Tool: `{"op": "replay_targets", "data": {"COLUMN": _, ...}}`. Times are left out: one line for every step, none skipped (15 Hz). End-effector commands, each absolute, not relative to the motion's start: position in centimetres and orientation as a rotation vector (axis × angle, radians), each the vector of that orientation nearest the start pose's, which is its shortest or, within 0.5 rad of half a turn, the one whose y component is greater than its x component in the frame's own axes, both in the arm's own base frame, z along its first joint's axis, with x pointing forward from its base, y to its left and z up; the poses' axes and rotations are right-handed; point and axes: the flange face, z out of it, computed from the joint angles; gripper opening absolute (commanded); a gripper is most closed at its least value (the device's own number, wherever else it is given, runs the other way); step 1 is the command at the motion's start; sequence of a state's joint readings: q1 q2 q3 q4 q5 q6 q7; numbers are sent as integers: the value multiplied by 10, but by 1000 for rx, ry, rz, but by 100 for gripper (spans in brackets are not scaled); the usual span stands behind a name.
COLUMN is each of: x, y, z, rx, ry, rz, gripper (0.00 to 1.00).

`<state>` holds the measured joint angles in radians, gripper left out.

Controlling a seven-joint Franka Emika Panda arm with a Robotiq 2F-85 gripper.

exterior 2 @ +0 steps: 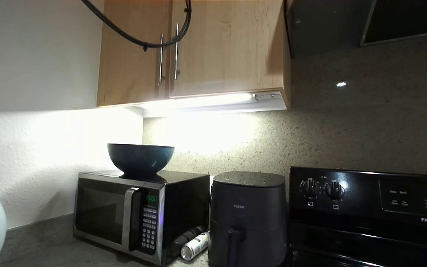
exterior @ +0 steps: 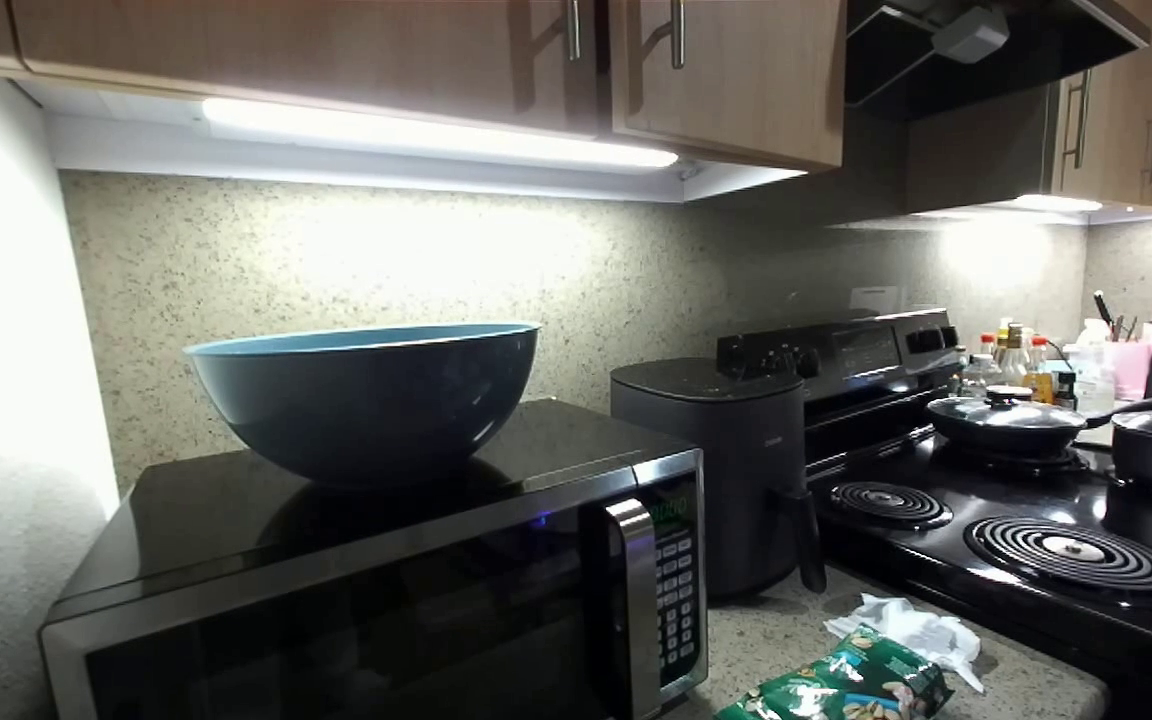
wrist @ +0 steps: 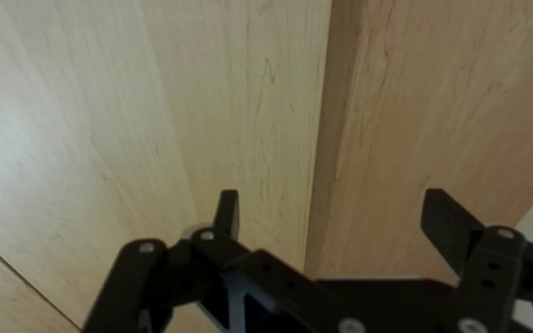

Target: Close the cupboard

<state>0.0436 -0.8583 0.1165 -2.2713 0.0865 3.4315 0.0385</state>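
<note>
The cupboard shows in both exterior views as a light-brown wooden wall cabinet (exterior: 306,60) (exterior 2: 228,44) with two flat doors. Slim silver bar handles (exterior: 677,35) (exterior 2: 176,52) stand near where the doors meet. A narrow dark gap runs between the doors; the dark inside does not show. The cupboard tops are cut off. In the wrist view, wood surfaces (wrist: 178,115) fill the picture, one paler and one darker, meeting at a near-vertical edge. My gripper (wrist: 331,199) is open and empty in front of them; contact cannot be told. It is out of view in both exterior views.
A black microwave (exterior: 356,620) with a large blue bowl (exterior: 386,400) stands below the cupboard, beside a dark air fryer (exterior: 726,470). The range hood (exterior 2: 328,33) adjoins the cupboard. A black cable loop (exterior 2: 124,35) hangs before the doors. A wall (exterior 2: 39,55) bounds one side.
</note>
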Motion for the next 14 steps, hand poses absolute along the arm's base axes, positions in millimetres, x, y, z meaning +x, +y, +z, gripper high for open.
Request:
{"op": "replay_targets", "data": {"x": 271, "y": 61, "z": 852, "rx": -1712, "ry": -83, "rz": -2508, "gripper": 100}}
{"op": "replay_targets", "data": {"x": 280, "y": 60, "z": 848, "rx": -1737, "ry": -77, "rz": -2492, "gripper": 100}}
{"op": "replay_targets", "data": {"x": 289, "y": 58, "z": 843, "rx": -1763, "ry": -74, "rz": -2480, "gripper": 100}}
{"op": "replay_targets", "data": {"x": 296, "y": 58, "z": 840, "rx": -1782, "ry": -72, "rz": -2470, "gripper": 100}}
{"op": "replay_targets", "data": {"x": 303, "y": 59, "z": 837, "rx": -1799, "ry": -76, "rz": -2460, "gripper": 100}}
{"op": "replay_targets", "data": {"x": 308, "y": 59, "z": 834, "rx": -1813, "ry": -74, "rz": -2453, "gripper": 100}}
{"op": "replay_targets", "data": {"x": 313, "y": 59, "z": 832, "rx": -1826, "ry": -75, "rz": -2446, "gripper": 100}}
{"op": "replay_targets", "data": {"x": 317, "y": 59, "z": 831, "rx": -1837, "ry": -76, "rz": -2441, "gripper": 100}}
{"op": "replay_targets", "data": {"x": 321, "y": 59, "z": 829, "rx": -1849, "ry": -77, "rz": -2436, "gripper": 100}}
{"op": "replay_targets", "data": {"x": 324, "y": 60, "z": 828, "rx": -1858, "ry": -76, "rz": -2430, "gripper": 100}}
{"op": "replay_targets", "data": {"x": 327, "y": 60, "z": 826, "rx": -1869, "ry": -74, "rz": -2424, "gripper": 100}}
{"op": "replay_targets", "data": {"x": 330, "y": 60, "z": 825, "rx": -1879, "ry": -74, "rz": -2415, "gripper": 100}}
{"op": "replay_targets", "data": {"x": 335, "y": 61, "z": 823, "rx": -1890, "ry": -74, "rz": -2409, "gripper": 100}}
{"op": "replay_targets", "data": {"x": 338, "y": 61, "z": 822, "rx": -1899, "ry": -74, "rz": -2401, "gripper": 100}}
